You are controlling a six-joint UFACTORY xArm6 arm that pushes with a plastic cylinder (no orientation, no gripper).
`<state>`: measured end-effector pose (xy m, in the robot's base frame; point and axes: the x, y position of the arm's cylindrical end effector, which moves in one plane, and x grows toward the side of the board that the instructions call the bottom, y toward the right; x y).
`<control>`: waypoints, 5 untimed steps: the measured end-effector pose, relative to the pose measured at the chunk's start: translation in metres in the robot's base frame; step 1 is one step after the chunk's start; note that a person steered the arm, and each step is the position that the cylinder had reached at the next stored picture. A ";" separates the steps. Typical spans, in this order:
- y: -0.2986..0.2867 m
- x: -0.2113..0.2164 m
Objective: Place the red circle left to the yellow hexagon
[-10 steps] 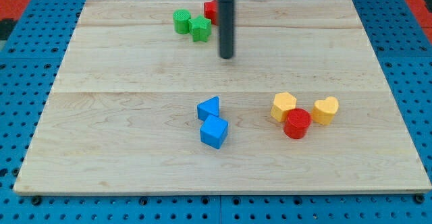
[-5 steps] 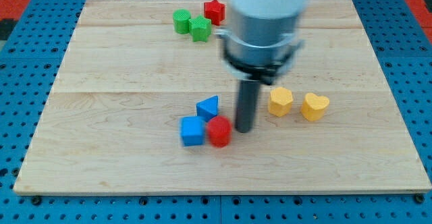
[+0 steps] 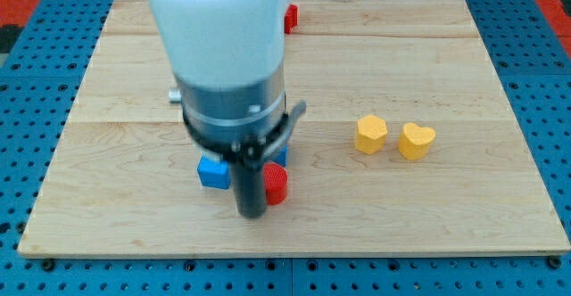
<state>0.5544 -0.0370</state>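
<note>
The red circle [image 3: 276, 185] lies at the lower middle of the board, partly hidden behind my rod. My tip [image 3: 252, 213] rests on the board just left of and below it, touching or nearly touching it. The yellow hexagon [image 3: 370, 134] sits to the right of the middle, well right of the red circle. A yellow heart [image 3: 416, 141] lies just right of the hexagon. A blue cube [image 3: 213, 172] lies left of my rod. Another blue block [image 3: 279, 154] peeks out above the red circle, mostly hidden.
The arm's large white and grey body [image 3: 223, 55] covers the upper middle of the board and hides the green blocks. A red block [image 3: 291, 16] shows at the view's top edge of the wooden board [image 3: 464, 216].
My tip went from the red circle's right side to its lower left. The red circle and the blue cube slid left and a little down. The arm body now hides the green blocks.
</note>
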 end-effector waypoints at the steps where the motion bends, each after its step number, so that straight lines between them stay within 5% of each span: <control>1: 0.029 -0.048; 2: 0.064 -0.045; 3: 0.075 0.001; 4: 0.112 -0.027; 5: 0.091 -0.072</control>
